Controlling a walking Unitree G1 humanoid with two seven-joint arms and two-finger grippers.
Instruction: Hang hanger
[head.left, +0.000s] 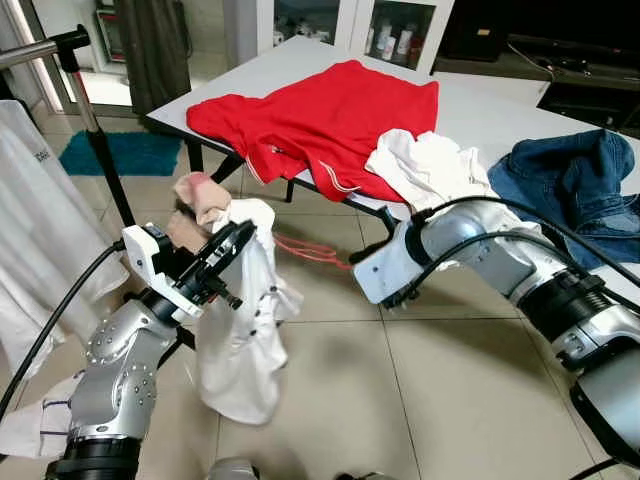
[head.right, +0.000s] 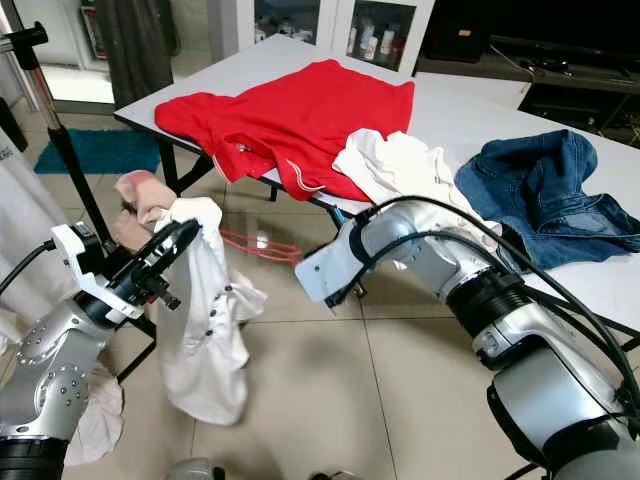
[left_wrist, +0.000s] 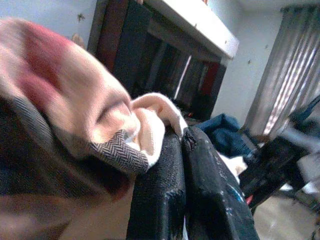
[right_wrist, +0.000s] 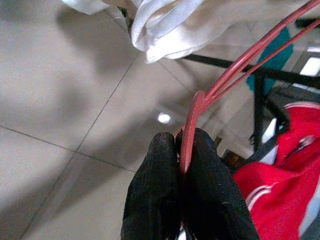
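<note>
The right gripper (right_wrist: 181, 150) pinches a red hanger (right_wrist: 240, 65) lying roughly level above tile floor (head.left: 460, 390), while the left gripper (head.left: 243, 232) clamps a white shirt (head.left: 240, 350).

Hanger (right_wrist: 235, 70): thin red wire, smooth. Shirt (head.left: 240, 340): soft white cloth. Floor (head.left: 450, 400): glossy tile. Gripper fingers (right_wrist: 155, 200): matt, rough black.

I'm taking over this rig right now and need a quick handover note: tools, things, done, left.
Left tool: shut on the white shirt, held up over the tile floor.
Right tool: shut on the red hanger, low beside the table.
Clothes rack stands at the robot's left with a white garment on it.
Done: shirt and hanger both picked up.
Left: get the hanger into the shirt, then hang it on the rack.
</note>
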